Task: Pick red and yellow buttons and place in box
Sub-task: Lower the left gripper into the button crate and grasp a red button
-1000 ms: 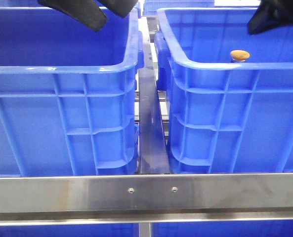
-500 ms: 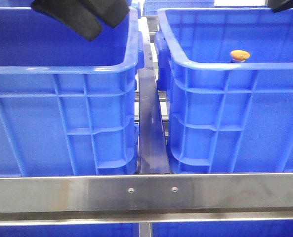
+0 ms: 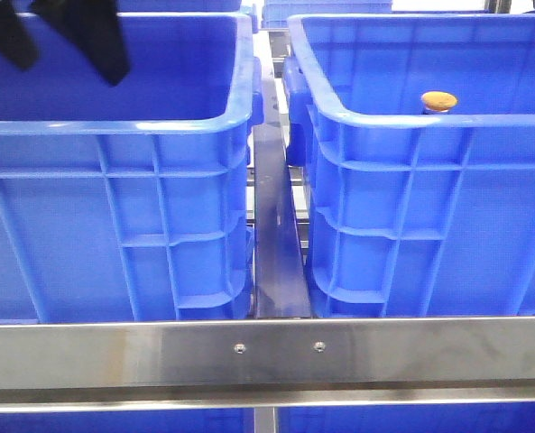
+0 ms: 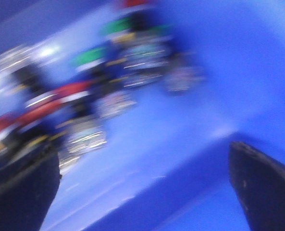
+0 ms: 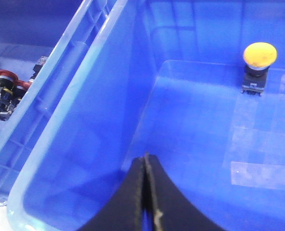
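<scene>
The yellow button (image 5: 260, 54) had a round, domed yellow-orange cap on a dark collar and a small squarish body, and it stood upright on the floor of the right box (image 3: 411, 115), near a far corner; in the front view only its cap (image 3: 438, 100) peeked over the near rim. A red button (image 5: 3, 75) lay among a jumble of other parts in the left box (image 3: 114, 126) (the left wrist view was too blurred to sort them, showing only smears of red, green, black and silver). No brand, label or writing could be read anywhere. The left gripper (image 4: 142, 192) hung over the left box with its fingers (image 3: 91, 41) spread wide apart and nothing between them. The right gripper (image 5: 145, 192) hovered above the right box, its two black fingers pressed together with nothing held, well apart from the yellow button. A steel rail (image 3: 267, 354) crossed in front of both boxes
</scene>
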Tool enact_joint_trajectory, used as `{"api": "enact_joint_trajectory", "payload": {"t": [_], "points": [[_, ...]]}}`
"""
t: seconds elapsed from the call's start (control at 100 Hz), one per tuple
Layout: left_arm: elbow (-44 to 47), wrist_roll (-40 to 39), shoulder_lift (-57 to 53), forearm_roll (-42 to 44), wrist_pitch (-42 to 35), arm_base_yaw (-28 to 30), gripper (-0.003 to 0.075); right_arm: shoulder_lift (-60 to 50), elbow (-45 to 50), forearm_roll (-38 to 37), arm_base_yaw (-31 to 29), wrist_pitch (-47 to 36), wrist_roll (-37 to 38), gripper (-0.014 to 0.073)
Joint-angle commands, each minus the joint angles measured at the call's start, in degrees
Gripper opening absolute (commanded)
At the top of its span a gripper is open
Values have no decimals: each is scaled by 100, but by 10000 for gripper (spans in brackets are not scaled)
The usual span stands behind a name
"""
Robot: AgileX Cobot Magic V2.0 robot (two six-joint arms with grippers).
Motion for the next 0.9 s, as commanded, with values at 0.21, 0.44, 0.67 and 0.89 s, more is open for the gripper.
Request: {"api": "enact_joint_trajectory", "payload": {"t": [0.21, 0.44, 0.67, 0.89], "points": [[-190, -3056, 382, 1731, 67, 242, 661, -91, -139, 98, -4, -219, -72, -66], [-190, -3286, 845, 1354, 63, 870, 661, -91, -139, 112, -4, -141, -72, -66], [-336, -3248, 1191, 1122, -197, 999, 661, -91, -139, 117, -4, -142, -72, -66], [-514, -3248, 1578, 1122, -268, 999, 661, -91, -139, 117, -4, -127, -72, -66]]}}
